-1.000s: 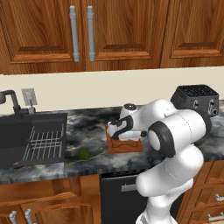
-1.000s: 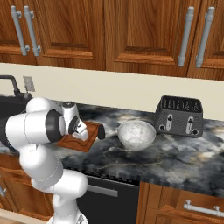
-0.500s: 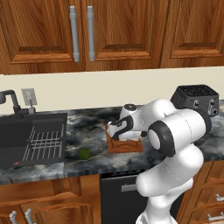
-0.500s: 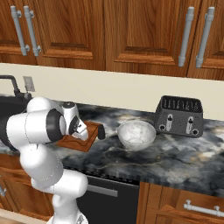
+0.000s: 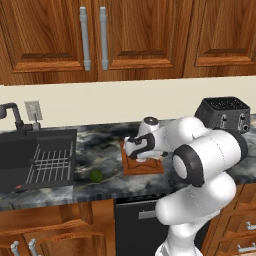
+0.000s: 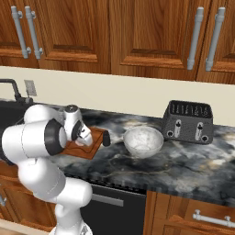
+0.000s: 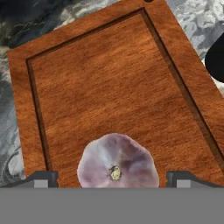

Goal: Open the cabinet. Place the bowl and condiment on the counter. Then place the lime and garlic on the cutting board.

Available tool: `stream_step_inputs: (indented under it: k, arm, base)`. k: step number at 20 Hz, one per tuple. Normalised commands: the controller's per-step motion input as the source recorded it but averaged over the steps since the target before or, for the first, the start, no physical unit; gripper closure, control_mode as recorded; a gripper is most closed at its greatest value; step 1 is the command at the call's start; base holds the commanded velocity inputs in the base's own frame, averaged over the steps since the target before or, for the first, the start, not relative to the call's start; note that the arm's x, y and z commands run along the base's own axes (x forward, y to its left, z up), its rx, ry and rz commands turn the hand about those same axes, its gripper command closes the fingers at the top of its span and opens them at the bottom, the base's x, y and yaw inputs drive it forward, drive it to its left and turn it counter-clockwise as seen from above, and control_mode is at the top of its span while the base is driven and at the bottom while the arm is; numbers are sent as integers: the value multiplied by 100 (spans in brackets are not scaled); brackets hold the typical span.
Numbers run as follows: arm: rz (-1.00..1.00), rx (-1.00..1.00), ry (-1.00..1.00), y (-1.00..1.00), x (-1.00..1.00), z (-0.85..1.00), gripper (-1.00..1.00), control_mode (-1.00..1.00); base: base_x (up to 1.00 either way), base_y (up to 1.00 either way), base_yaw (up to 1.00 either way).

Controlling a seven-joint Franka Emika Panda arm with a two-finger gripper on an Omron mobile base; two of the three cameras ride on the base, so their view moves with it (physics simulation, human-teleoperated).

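Between your gripper's (image 7: pixel 112 177) two dark tips, at the bottom middle of the hand view, sits the garlic (image 7: pixel 117 162). The tips stand wide apart, one out on each side of the bulb, and you can see a gap between each tip and the garlic. So the gripper looks open and is holding nothing. The garlic rests on the cutting board (image 7: pixel 109 83), close to the board's middle. The rest of the board runs up and away toward the top of that view.

Look past the board now. At the right edge of the hand view a dark shape pokes in; it is likely the condiment (image 6: pixel 106 138), which the right base view shows standing on the counter (image 6: pixel 183 160) just beside the board. The bowl (image 6: pixel 143 141) sits on the counter further right.

The lime (image 5: pixel 96 175) is what you need next, I think. In the left base view it lies on the counter down and to the left of the board, well apart from the gripper and near the sink (image 5: pixel 35 160). It is round, so any angle should do. You would lift up first, then swing left.
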Motion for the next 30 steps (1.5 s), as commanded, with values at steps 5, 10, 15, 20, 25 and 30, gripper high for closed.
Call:
stream_step_inputs:
  k: [5, 10, 15, 20, 25, 30]
  arm:
    - [0, 0, -3, 3, -17, 35, -100, -100]
    - [0, 0, -2, 6, -20, 34, -100, -100]
    - [0, 0, 0, 11, -17, 30, -100, -100]
    - [2, 0, 0, 28, -16, 22, -100, -100]
    - [9, 0, 0, 43, -18, 9, -100, -100]
    - [12, 0, 0, 45, -12, 8, -100, -100]
  base:
    - [0, 0, 0]
    - [0, 0, 0]
    - [0, 0, 0]
    - [0, 0, 0]
    - [0, 0, 0]
    - [0, 0, 0]
